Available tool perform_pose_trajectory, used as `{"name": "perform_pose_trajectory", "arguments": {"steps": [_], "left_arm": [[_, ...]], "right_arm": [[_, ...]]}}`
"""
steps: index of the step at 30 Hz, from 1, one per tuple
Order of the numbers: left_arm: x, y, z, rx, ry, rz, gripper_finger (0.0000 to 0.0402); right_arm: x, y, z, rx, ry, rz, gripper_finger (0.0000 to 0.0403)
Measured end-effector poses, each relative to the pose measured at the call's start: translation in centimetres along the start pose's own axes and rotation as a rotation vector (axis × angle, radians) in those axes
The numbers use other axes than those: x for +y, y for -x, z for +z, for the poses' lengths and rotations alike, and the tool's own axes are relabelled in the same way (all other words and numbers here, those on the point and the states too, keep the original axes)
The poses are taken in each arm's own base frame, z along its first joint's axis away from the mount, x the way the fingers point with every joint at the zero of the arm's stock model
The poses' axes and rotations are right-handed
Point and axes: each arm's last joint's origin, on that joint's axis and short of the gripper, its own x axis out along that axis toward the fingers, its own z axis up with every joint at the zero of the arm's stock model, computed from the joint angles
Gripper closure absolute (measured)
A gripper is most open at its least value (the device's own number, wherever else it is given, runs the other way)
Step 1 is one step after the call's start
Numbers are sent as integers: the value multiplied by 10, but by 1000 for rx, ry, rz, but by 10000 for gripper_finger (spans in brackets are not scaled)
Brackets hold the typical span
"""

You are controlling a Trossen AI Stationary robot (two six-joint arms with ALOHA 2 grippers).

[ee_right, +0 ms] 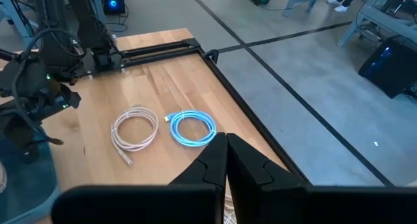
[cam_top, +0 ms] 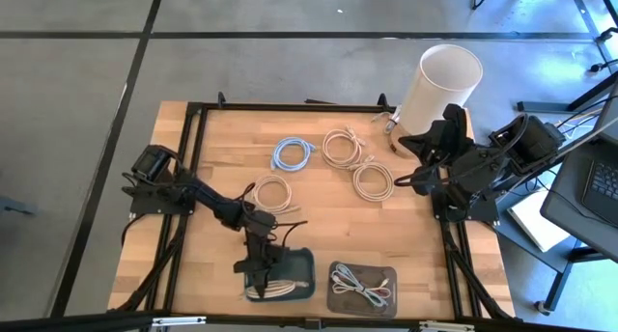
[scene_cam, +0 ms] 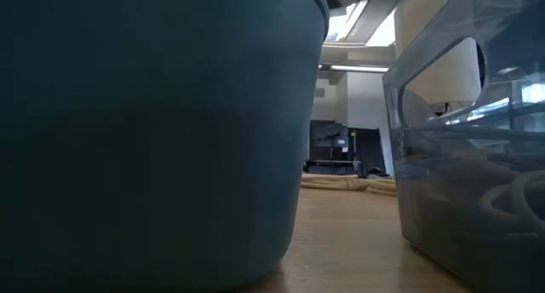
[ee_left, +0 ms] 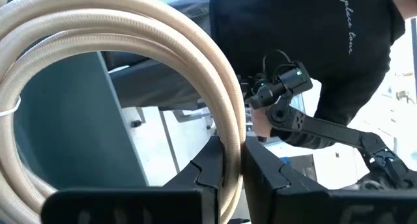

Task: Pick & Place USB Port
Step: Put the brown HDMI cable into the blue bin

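Left gripper (cam_top: 267, 271) sits over teal bin (cam_top: 307, 264) at table's (cam_top: 222, 139) near edge, fingers clamped on beige coiled cable (ee_left: 130, 28). Right gripper (ee_right: 227, 152), fingers together and holding nothing, waits at right side near white cylinder (cam_top: 439, 81). Blue cable (cam_top: 292, 153) lies on the wood. Person's dark shirt (ee_left: 300, 22) bears script, partly readable: "place"

Coiled cables loose on the table: four, namely one light blue (cam_top: 292, 153) and three beige (cam_top: 341, 147) (cam_top: 373, 180) (cam_top: 271, 192). Bins at the near edge: two, one dark teal (cam_top: 307, 264) holding one beige coil (cam_top: 273, 289), one clear (cam_top: 388, 274) holding one pale cable (cam_top: 361, 290). White cylindrical container (cam_top: 439, 86): one. Robot arms: two. Laptop (cam_top: 597, 185): one.
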Motion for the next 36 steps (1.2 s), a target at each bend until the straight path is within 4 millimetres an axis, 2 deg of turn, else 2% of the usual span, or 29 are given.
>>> {"name": "perform_pose_trajectory", "arguments": {"steps": [9,18,26,36], "left_arm": [[-1,-2,-1,-3,-13,3,371],[2,-1,1,-77,-28,54,326],[10,-2,-2,-59,9,147,309],[12,-3,1,-56,-33,234,253]], "right_arm": [[1,0,1,-9,-13,6,391],[1,0,1,-10,-18,7,391],[1,0,1,-10,-18,7,391],[1,0,1,-10,-17,7,391]]}}
